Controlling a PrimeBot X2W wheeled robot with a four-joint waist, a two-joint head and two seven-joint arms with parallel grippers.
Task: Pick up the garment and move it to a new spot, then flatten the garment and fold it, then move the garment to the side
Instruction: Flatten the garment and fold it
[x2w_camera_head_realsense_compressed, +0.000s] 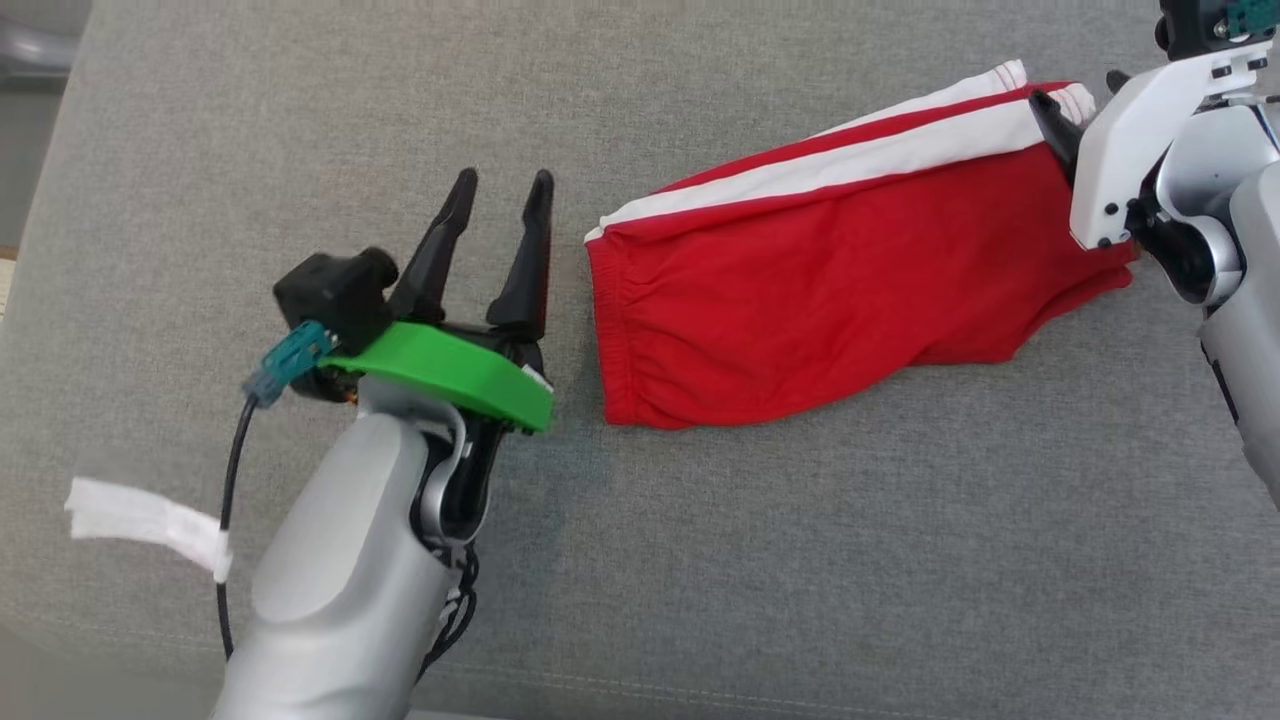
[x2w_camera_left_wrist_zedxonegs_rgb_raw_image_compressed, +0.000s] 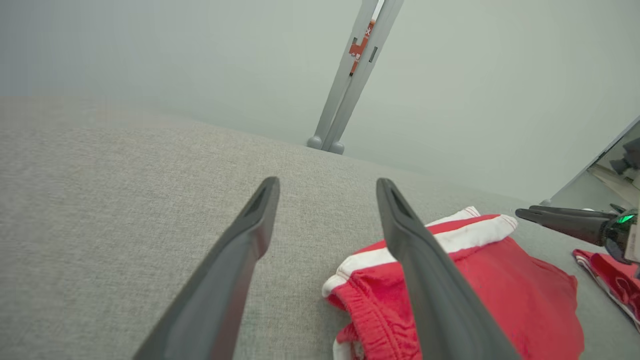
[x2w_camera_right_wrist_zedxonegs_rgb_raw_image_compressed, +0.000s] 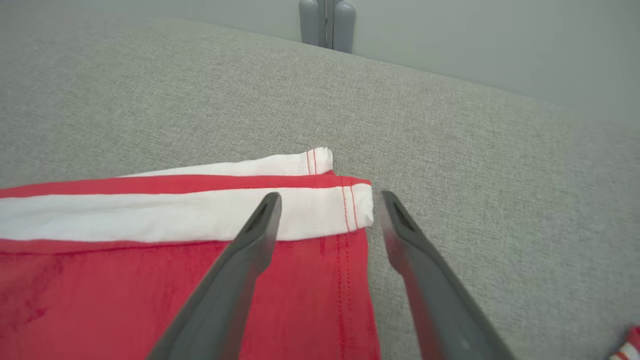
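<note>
Spreading under the garment, grey woven cushion ends at a pale backdrop

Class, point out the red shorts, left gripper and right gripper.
red shorts (x2w_camera_head_realsense_compressed: 800, 290), head view, middle of the red panel.
left gripper (x2w_camera_head_realsense_compressed: 503, 180), head view, midway between fingertips.
right gripper (x2w_camera_right_wrist_zedxonegs_rgb_raw_image_compressed: 331, 196), right wrist view, midway between fingertips.

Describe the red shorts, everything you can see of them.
The shorts are red, soft fabric with white side stripes and a gathered elastic waistband. They lie folded leg over leg, fairly flat, on the grey cushion, waistband toward the left gripper, which is open and clear of them. The stitched hem lies by the open right gripper, whose fingers straddle its corner; contact is unclear.
</note>
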